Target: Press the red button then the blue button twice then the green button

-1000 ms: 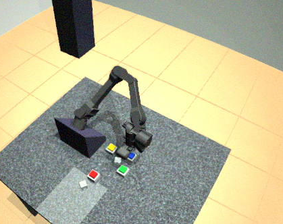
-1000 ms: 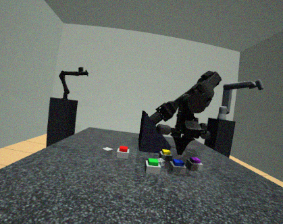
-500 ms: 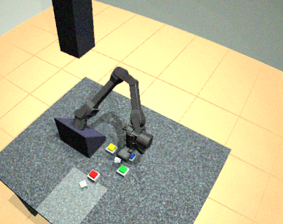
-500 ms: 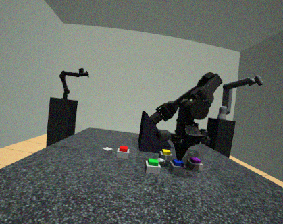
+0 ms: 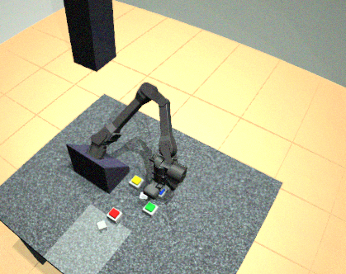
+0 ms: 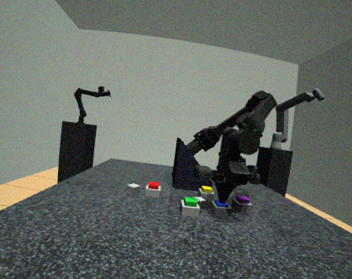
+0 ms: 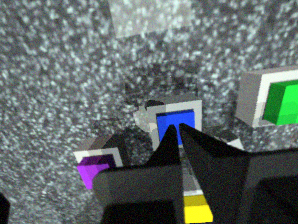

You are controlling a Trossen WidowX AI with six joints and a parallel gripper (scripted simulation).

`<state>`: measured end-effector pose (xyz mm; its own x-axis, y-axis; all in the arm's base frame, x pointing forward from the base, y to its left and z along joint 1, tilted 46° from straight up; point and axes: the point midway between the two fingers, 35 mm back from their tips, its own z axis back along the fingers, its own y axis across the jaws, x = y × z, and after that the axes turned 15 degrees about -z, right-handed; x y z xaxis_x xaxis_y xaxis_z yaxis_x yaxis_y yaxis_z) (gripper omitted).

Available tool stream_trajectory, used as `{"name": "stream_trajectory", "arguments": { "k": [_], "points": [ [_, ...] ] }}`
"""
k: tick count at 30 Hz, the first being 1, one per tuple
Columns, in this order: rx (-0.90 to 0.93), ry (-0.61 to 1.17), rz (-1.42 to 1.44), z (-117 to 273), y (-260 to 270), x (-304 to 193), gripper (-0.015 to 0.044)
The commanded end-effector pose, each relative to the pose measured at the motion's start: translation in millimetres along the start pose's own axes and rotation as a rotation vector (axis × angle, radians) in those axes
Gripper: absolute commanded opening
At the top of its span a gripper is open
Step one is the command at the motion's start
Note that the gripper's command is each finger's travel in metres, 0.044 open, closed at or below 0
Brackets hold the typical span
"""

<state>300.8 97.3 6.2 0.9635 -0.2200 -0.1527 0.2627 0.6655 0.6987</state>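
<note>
Gripper [image 7: 176, 131] is fully closed, holding nothing, tips pointing down onto the blue button [image 7: 173, 122]. In the exterior view, the blue button sits between the green button [image 6: 191, 202] on its left and the purple button [image 6: 242, 199] on its right; the red button [image 6: 154, 185] lies farther left.

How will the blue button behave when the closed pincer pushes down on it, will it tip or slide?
The blue button probably sinks straight: it sits in a squat square housing, unlikely to tip. The shut pincer tips come to a narrow point near the cap's middle, so they probably won't skid off.

Grey walls [image 6: 158, 84], orange tiled floor [image 5: 246, 95], dark pillar [image 5: 90, 30].
</note>
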Motion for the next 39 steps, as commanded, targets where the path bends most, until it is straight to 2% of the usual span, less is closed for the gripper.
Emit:
{"name": "stream_trajectory", "arguments": {
  "k": [1,9,13,18,23,29,35,39],
  "points": [
    [0.003,0.007,-0.009,-1.6,-0.3,-1.9,0.002],
    [0.003,0.007,-0.009,-1.6,-0.3,-1.9,0.002],
    [0.001,0.006,-0.008,30.5,-0.7,-1.1,0.002],
    [0.001,0.006,-0.008,35.7,-0.7,-1.0,0.002],
    [-0.002,0.006,-0.009,92.3,-1.2,-0.4,0.002],
    [-0.002,0.006,-0.009,95.0,-3.3,0.8,0.002],
    [-0.007,0.003,-0.008,95.7,-79.8,34.2,0.002],
    [-0.006,0.004,-0.007,95.3,-90.3,37.0,0.002]
  ]
}}
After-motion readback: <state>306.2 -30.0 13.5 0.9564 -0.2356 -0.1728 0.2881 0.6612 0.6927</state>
